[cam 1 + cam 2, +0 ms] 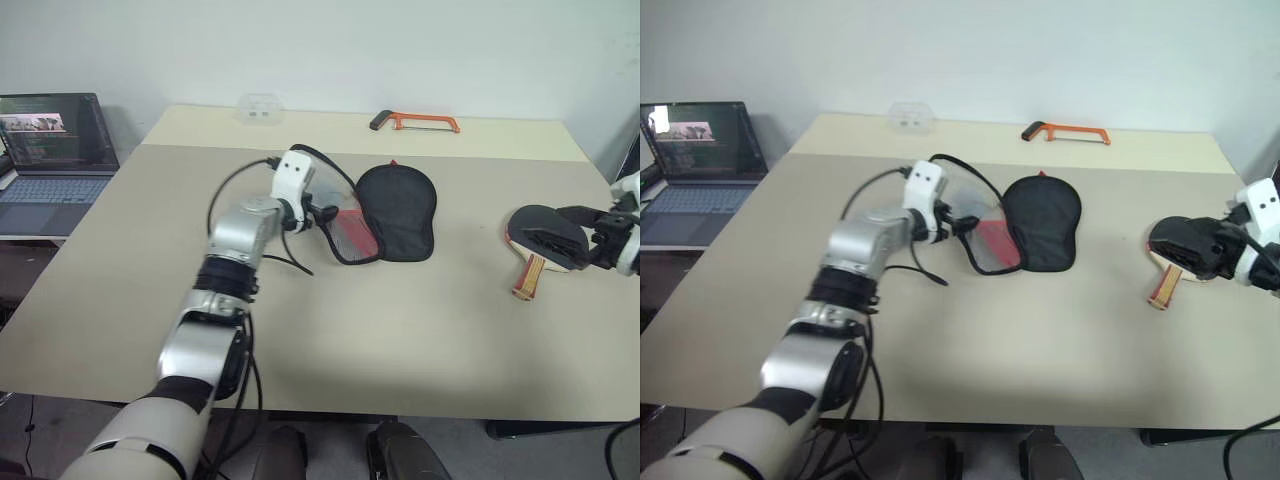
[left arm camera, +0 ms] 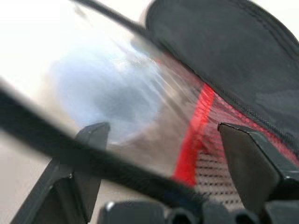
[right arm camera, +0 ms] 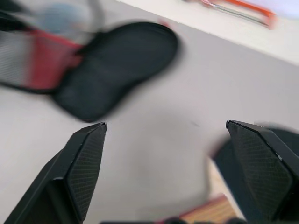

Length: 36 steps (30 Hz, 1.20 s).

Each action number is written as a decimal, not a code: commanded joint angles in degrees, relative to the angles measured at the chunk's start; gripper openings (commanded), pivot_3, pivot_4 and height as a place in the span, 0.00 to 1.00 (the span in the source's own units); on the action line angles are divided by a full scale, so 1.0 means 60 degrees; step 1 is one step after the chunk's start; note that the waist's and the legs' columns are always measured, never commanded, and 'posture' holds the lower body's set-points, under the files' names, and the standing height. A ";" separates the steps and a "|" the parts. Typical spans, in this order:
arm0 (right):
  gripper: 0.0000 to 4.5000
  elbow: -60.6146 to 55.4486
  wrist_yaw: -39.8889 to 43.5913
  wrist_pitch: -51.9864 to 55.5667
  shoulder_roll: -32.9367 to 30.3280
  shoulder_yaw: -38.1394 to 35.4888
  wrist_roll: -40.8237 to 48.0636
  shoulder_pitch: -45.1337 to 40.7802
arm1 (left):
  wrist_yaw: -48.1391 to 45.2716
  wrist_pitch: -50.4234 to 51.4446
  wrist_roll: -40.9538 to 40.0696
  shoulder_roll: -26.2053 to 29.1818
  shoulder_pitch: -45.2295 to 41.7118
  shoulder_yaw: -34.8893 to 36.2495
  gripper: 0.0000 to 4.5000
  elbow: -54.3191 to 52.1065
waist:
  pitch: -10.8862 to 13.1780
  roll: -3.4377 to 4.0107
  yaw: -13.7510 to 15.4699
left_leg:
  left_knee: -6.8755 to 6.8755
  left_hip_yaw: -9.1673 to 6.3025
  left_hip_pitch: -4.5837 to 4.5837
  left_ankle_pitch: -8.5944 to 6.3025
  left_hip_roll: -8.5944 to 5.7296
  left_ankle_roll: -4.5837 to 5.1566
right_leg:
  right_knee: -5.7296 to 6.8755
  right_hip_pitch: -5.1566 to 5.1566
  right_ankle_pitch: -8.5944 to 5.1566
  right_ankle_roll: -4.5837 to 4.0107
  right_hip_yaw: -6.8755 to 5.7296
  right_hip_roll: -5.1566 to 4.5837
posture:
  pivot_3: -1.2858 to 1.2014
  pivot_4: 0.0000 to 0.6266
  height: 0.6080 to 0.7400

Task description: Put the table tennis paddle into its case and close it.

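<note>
While the case [image 1: 395, 212] lies unzipped mid-worktop [image 1: 330, 320], its mesh flap [image 1: 345, 228] tilts up, likely to leave room for sliding something in; the left gripper [image 1: 322, 213] sits at that flap, fingers spread, the flap's edge between them, a grip I can't confirm; well right of the case lies the paddle [image 1: 535, 245], handle toward the near edge; the right gripper [image 1: 570, 240] hovers over it, spread wide, seemingly lining up a grab.
</note>
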 commanded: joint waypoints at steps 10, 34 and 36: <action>1.00 -0.0947 -0.7684 0.4310 0.3791 -0.2137 -0.1826 -0.2354 | -0.3912 -0.0088 -0.1213 0.3958 0.0809 0.0349 0.85 -0.4261 | 0.0006 0.0018 0.0124 | -0.0005 0.0004 -0.0014 -0.0011 -0.0008 0.0017 | -0.0004 -0.0016 -0.0001 -0.0003 -0.0006 -0.0014 | 0.52 0.24 1.00; 1.00 0.1403 -0.9873 0.4065 0.6105 -0.2534 -0.3652 -0.3453 | -0.4703 -0.0822 -0.2720 0.4716 0.2311 0.1066 0.85 -0.5936 | 0.0004 0.0019 -0.0038 | 0.0003 0.0068 -0.0099 -0.0012 0.0003 0.0022 | 0.0075 -0.0164 -0.0003 -0.0009 0.0053 0.0003 | 0.52 0.24 1.00; 1.00 0.1833 -0.9904 0.3642 0.6118 -0.2365 -0.3718 -0.3508 | -0.4676 -0.0829 -0.2746 0.4729 0.2327 0.1062 0.85 -0.5945 | 0.0003 0.0016 -0.0114 | 0.0012 0.0068 -0.0098 -0.0012 0.0003 0.0022 | 0.0084 -0.0164 -0.0003 -0.0008 0.0055 0.0003 | 0.52 0.24 1.00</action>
